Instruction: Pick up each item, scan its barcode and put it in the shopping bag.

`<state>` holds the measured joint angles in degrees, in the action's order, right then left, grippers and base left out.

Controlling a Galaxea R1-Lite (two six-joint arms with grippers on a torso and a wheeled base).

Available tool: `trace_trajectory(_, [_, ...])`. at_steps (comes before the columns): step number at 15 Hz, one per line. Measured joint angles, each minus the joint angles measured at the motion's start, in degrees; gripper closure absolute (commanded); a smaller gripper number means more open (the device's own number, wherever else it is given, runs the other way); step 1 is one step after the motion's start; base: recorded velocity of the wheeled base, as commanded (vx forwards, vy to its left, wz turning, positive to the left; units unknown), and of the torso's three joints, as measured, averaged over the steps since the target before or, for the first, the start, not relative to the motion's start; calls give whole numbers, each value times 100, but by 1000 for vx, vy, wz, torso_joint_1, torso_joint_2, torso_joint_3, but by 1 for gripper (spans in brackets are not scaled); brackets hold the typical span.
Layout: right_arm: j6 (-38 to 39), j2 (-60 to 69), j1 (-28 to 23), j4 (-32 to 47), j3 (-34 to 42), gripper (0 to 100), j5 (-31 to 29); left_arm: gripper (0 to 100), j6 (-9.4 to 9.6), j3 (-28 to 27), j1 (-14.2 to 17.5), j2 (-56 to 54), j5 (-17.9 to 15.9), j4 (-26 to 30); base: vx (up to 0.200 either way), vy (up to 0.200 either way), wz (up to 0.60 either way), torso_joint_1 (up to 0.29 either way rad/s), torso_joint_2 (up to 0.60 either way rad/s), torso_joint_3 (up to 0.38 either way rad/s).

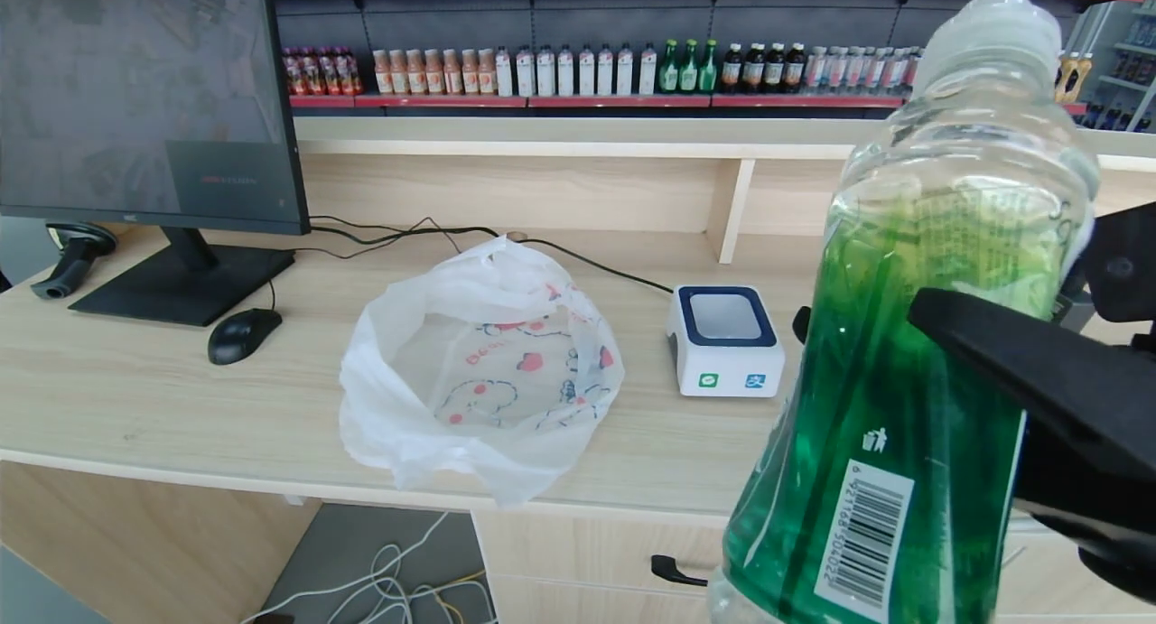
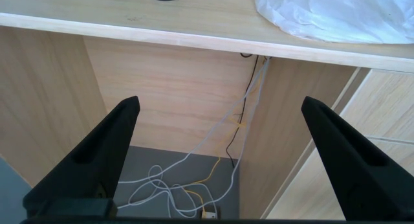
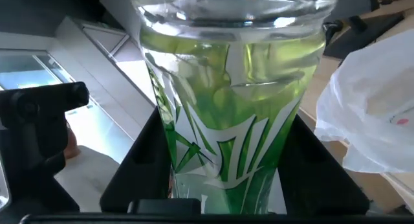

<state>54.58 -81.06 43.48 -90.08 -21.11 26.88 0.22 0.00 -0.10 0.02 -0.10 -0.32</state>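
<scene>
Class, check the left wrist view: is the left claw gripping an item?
No, the left claw stands wide open in front of the counter, with only loose cables seen through its gap.

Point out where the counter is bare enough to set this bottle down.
Widest bare patch: front left of the counter, bordered by the mouse, the bag and the front edge. A narrower gap lies between bag and scanner. Crowded: back left, with monitor stand and cables. The bottle hides the right end.
</scene>
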Motion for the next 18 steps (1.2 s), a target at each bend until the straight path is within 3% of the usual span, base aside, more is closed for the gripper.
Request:
trace_trajectory(12, [110,85,-71,16,-112,100,-4,0,-1,0,0,0,0,5,0,0,0,0,0,0])
trace_trajectory(18, [-1723,-74,-1022,17,-165,100,-20,0,-4,0,0,0,0,0,0,0,0,0,0,0])
